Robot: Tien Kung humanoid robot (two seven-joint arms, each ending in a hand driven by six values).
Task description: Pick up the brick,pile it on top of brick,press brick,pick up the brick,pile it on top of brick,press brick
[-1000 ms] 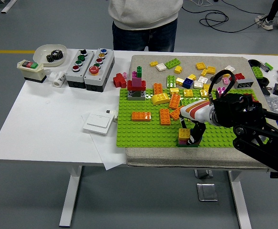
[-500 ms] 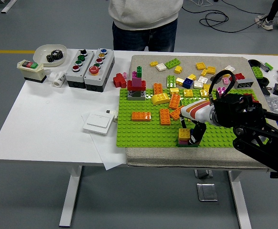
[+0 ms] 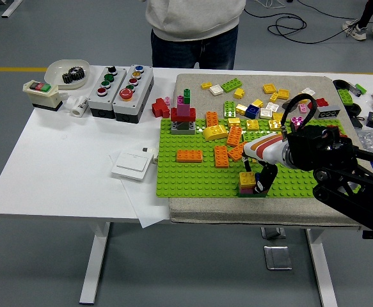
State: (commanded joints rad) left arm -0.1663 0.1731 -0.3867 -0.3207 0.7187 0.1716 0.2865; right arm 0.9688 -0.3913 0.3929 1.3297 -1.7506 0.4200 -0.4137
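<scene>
- Bricks are the job here, and a small stack (image 3: 247,183) stands near the front edge of the green baseplate (image 3: 192,176). It has a yellow brick (image 3: 247,178) on top, a pink one under it and a dark one at the bottom.
- The right hand (image 3: 261,180) is down at the right side of this stack. Its dark fingers (image 3: 263,180) touch the stack or sit just beside it.
- I cannot tell if the fingers are pinching the yellow brick or only pushing on it, because they are small and dark.
- My guess is that the yellow brick is already piled on and the hand is at the pressing step.
- I cannot tell if this is the first or the second round of picking, piling and pressing. If it is the first, one more brick must be picked up, piled on and pressed.
- Lots of loose bricks (image 3: 263,105) lie at the back of the grey mat (image 3: 250,214), so there are plenty to pick from.
- Another taller tower (image 3: 184,115) stands at the far left corner of the baseplate, well apart from the hand.
- The left arm does not show.
- A person (image 3: 196,29) stands at the far side of the surface (image 3: 64,166), and their hands do not show.
</scene>
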